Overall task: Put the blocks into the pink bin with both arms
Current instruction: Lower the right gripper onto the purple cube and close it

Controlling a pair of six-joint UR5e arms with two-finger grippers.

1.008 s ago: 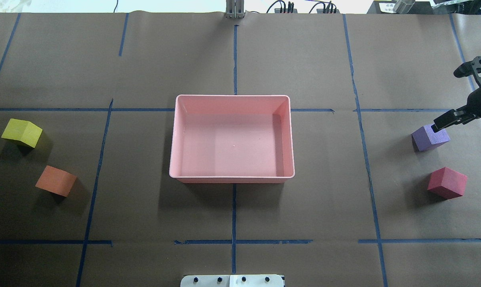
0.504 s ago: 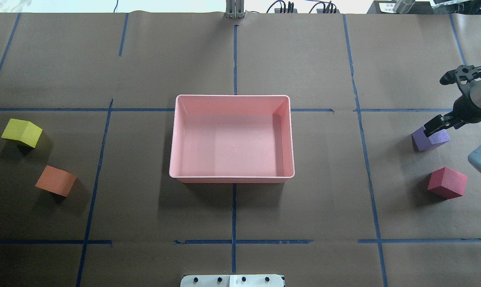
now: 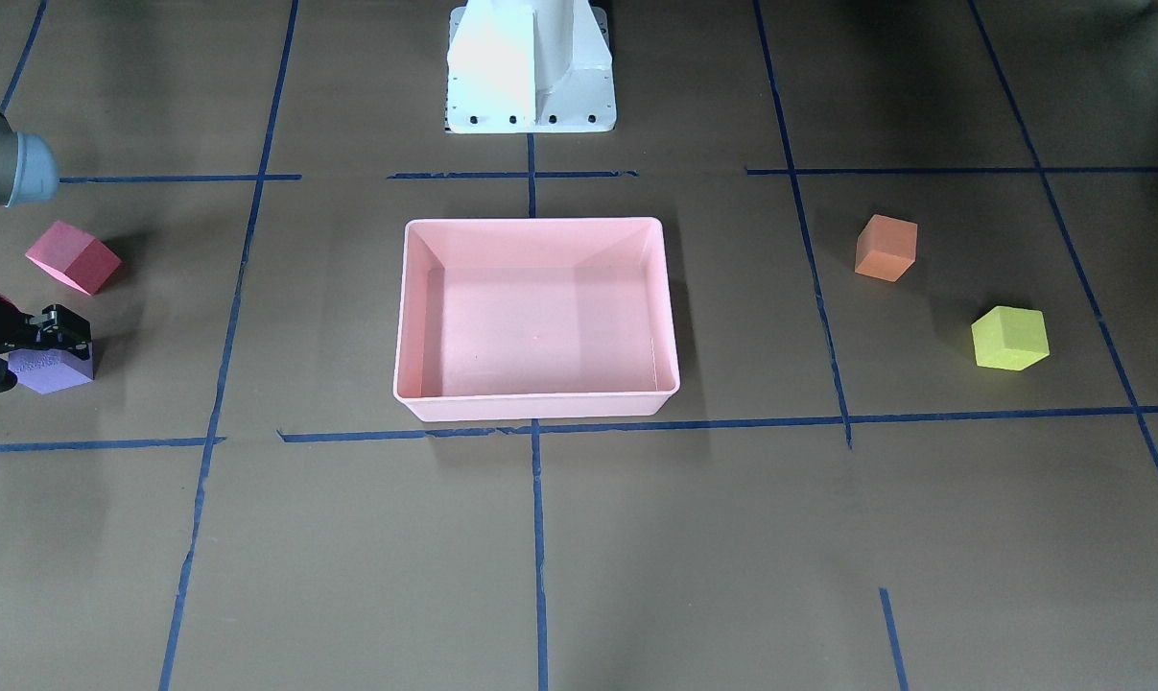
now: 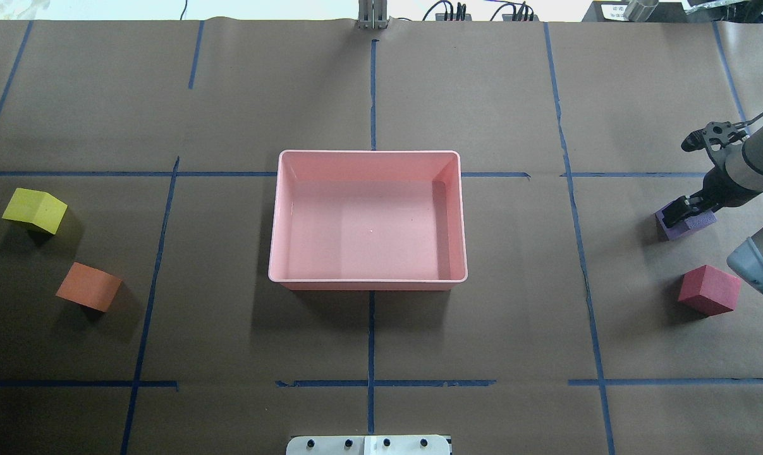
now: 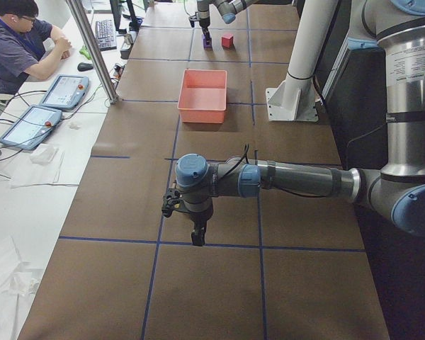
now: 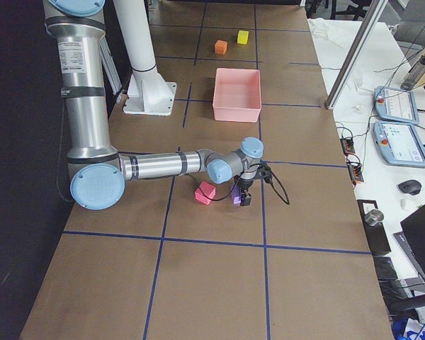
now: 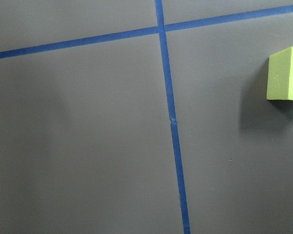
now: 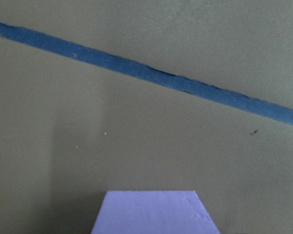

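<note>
The pink bin (image 4: 368,152) stands empty at the table's middle, also in the front view (image 3: 531,222). The purple block (image 4: 689,225) lies on the table to its right. My right gripper (image 4: 683,215) is down over it, open, with a finger on each side (image 3: 24,357). The right wrist view shows the block's top (image 8: 154,212). The red-pink block (image 4: 708,290) lies nearer the robot. The yellow-green block (image 4: 35,210) and the orange block (image 4: 88,287) lie at the left. My left gripper (image 5: 195,230) hangs beyond the table's left end; I cannot tell whether it is open. Its wrist view shows the yellow-green block (image 7: 285,74).
The white pedestal (image 3: 531,67) stands at the table's robot side behind the bin. Blue tape lines cross the brown table cover. An operator (image 5: 21,42) sits at a side desk with tablets (image 5: 62,91).
My right gripper has moved left and down, from above the purple block's right side to straddling it. The blocks and the bin have not moved.
</note>
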